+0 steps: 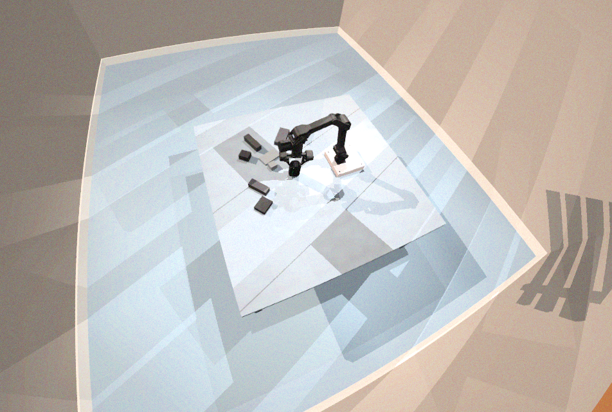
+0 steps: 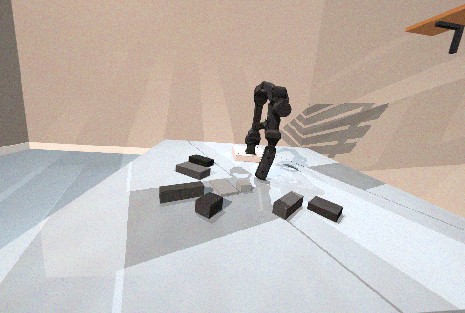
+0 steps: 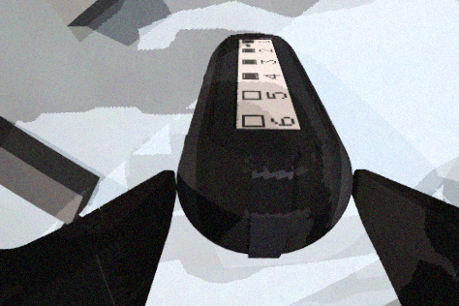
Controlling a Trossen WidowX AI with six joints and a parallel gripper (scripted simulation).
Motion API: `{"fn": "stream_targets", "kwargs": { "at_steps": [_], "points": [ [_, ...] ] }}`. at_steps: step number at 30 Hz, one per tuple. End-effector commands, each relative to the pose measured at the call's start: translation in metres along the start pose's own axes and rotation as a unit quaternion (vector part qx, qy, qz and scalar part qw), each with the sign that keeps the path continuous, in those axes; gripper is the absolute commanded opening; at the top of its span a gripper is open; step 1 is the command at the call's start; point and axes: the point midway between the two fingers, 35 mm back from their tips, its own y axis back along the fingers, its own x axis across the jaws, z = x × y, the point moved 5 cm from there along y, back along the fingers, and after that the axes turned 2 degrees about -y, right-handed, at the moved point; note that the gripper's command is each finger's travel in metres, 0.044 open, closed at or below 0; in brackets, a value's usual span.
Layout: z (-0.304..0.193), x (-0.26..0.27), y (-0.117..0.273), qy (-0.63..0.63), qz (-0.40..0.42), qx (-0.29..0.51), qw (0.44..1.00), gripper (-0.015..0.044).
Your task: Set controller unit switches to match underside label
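Observation:
The dark grey controller unit [image 3: 218, 155] [image 1: 294, 168] is between my fingers, its label side facing the wrist camera. Its far end points away from the wrist. My gripper [image 3: 263, 179] [image 1: 296, 157] is shut on its two sides near the rounded near end. On the white label [image 3: 263, 88], squares 1, 2, 3 and 4 are filled; 5 and 6 are empty. The rocker switches face away and are hidden. In the exterior view, the gripper [image 2: 265, 163] and unit merge into a tilted dark shape low over the bench; I cannot tell whether it touches.
Dark blocks lie around the bench [image 2: 210, 260], including a long block [image 2: 181, 192], a short block [image 2: 208, 204] and two at the right [image 2: 287, 204] [image 2: 325, 208]. A pale flat plate [image 2: 224, 186] and small pale block [image 2: 243, 184] lie near the gripper. The arm stands on a white base [image 1: 348, 168].

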Motion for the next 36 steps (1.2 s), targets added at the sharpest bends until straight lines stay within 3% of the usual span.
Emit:
{"fn": "stream_targets", "kwargs": {
  "at_steps": [1,36],
  "points": [
    [0.007,0.0,-0.003,-0.002,-0.003,-0.007,1.0,0.0338],
    [0.035,0.001,-0.003,-0.002,-0.003,-0.008,1.0,0.0338]
  ]
}}
